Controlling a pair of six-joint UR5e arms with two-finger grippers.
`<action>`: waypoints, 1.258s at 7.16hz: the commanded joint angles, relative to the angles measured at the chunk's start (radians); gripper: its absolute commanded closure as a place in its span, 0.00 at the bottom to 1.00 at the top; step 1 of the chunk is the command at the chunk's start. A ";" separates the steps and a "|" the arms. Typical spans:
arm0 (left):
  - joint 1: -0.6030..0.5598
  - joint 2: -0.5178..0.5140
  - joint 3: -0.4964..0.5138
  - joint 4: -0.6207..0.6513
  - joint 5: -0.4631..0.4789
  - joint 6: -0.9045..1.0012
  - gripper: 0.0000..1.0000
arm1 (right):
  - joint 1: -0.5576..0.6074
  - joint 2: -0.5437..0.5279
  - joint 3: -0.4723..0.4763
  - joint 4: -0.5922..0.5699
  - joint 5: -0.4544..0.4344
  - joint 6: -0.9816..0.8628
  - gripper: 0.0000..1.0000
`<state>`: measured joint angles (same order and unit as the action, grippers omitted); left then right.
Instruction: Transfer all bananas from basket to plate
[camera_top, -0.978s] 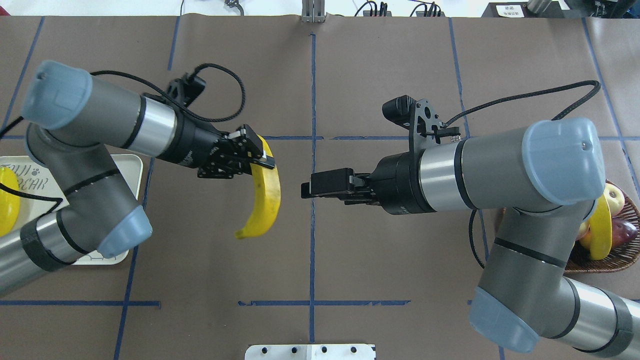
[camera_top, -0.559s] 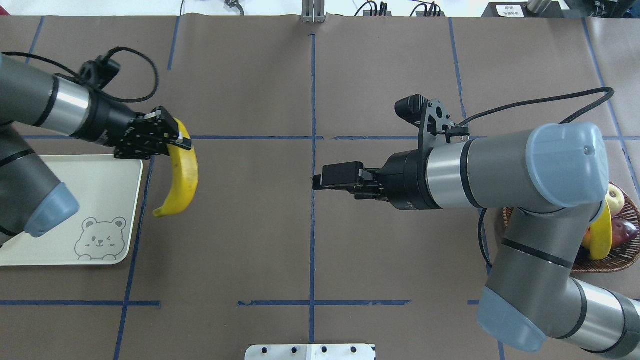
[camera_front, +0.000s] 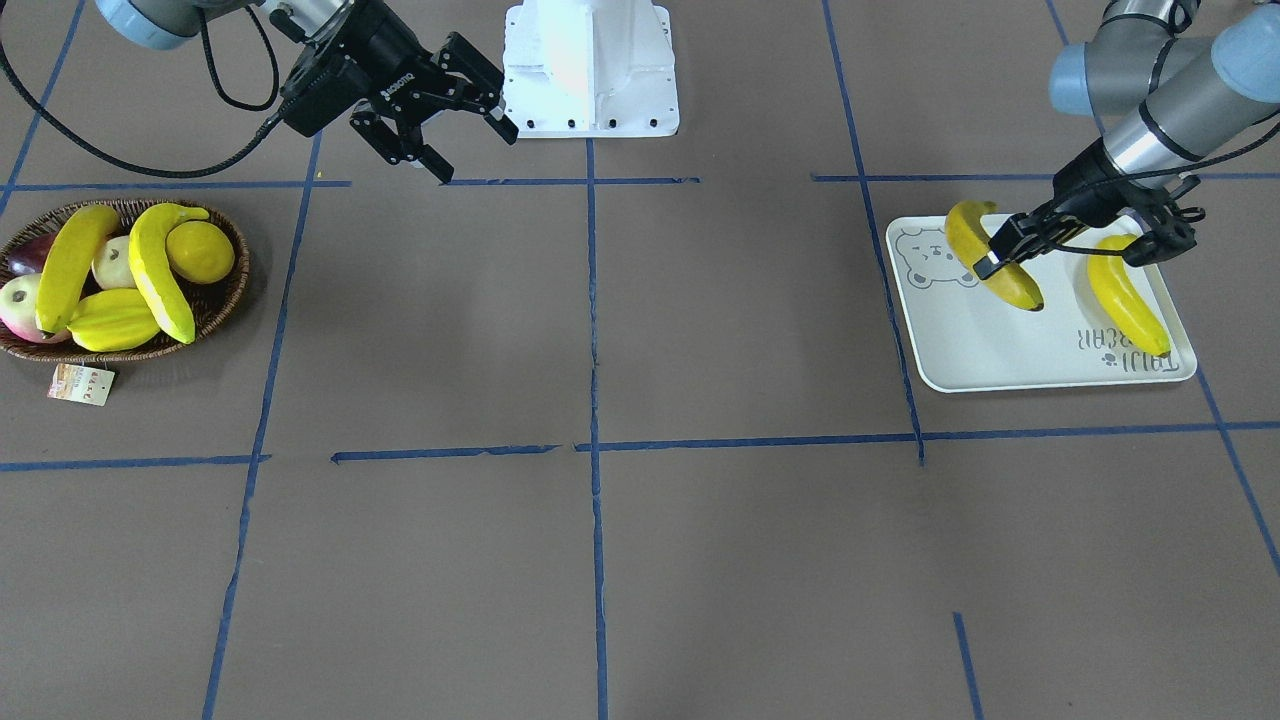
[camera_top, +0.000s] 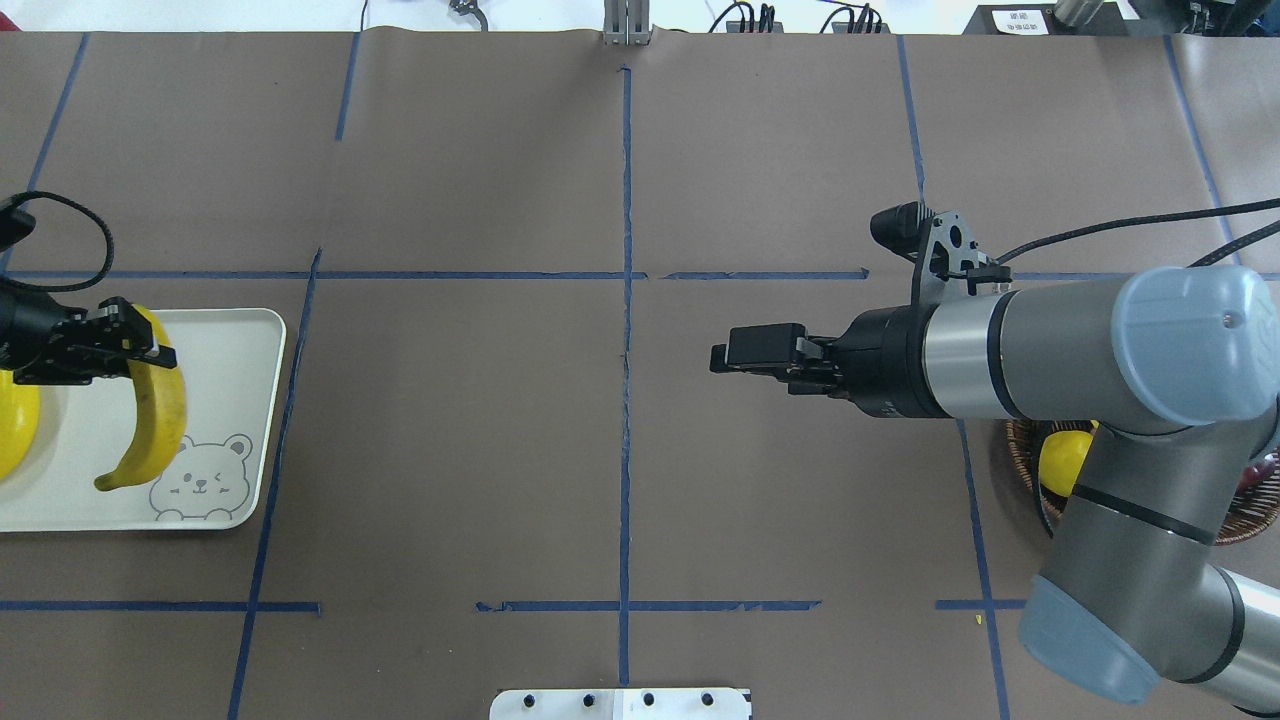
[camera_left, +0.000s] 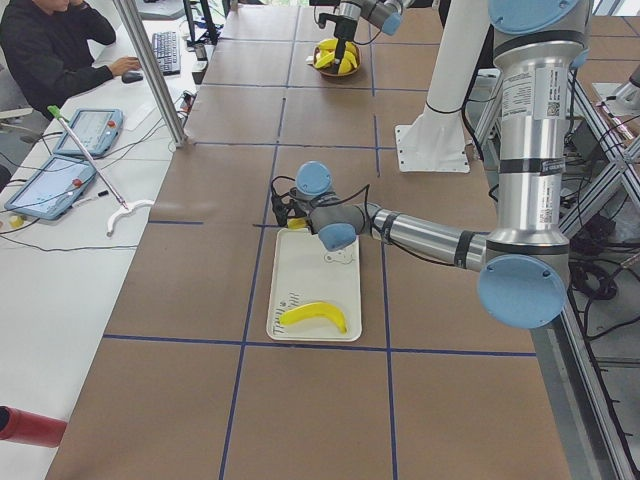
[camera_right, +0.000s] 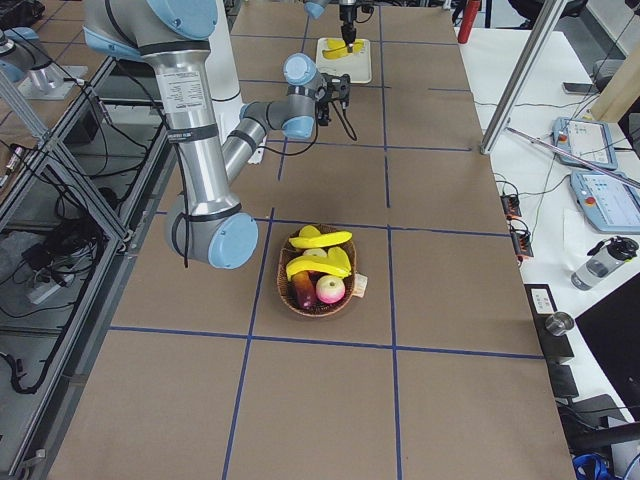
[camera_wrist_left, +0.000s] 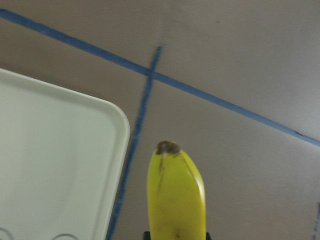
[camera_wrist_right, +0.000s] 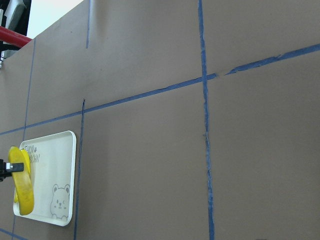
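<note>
Since 0.6 s ago the left gripper (camera_top: 140, 345) has carried the held banana (camera_top: 165, 420) toward 9 o'clock, from just off the plate's 3 o'clock edge to over the plate (camera_top: 232, 350) itself. The right gripper (camera_top: 718, 358) has drawn back toward 3 o'clock, off the table's (camera_top: 450, 420) centre line. Clock directions follow the overhead view, with 12 o'clock pointing away from the robot.

The left gripper's fingers are clamped on the held banana's upper end. From there the fruit curves toward 6 o'clock, and its lower tip lies just at 9 o'clock of the bear (camera_top: 205, 480) drawn on the plate. Whether that tip touches the plate I cannot tell. A second banana (camera_front: 1125, 295) lies flat on the plate at 9 o'clock of the held one, apart from it. The plate sits at the table's 9 o'clock end.

The right gripper hangs above bare table between the centre and the basket (camera_front: 238, 285), pointing toward 9 o'clock. The front view shows its jaws spread wide with nothing between them.

The basket stands at the 3 o'clock end, largely under the right arm in the overhead view. Two bananas (camera_front: 68, 262) lie in it, along with a lemon (camera_front: 200, 250), a starfruit (camera_front: 112, 320) and an apple (camera_front: 18, 305). Its tag (camera_front: 80, 385) lies on the table at the basket's 12 o'clock side.
</note>
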<state>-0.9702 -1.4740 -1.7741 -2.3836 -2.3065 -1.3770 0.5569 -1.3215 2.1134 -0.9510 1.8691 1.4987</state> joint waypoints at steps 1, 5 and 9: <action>-0.018 0.104 0.022 0.004 0.068 0.143 1.00 | 0.014 -0.027 0.003 0.000 0.001 -0.001 0.00; -0.010 0.103 0.114 0.003 0.153 0.167 1.00 | 0.031 -0.041 0.002 0.000 -0.001 -0.001 0.00; -0.019 0.097 0.099 0.003 0.139 0.177 0.00 | 0.076 -0.062 0.007 -0.002 0.025 -0.006 0.00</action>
<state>-0.9856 -1.3766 -1.6646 -2.3814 -2.1588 -1.2078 0.6020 -1.3748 2.1164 -0.9514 1.8753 1.4960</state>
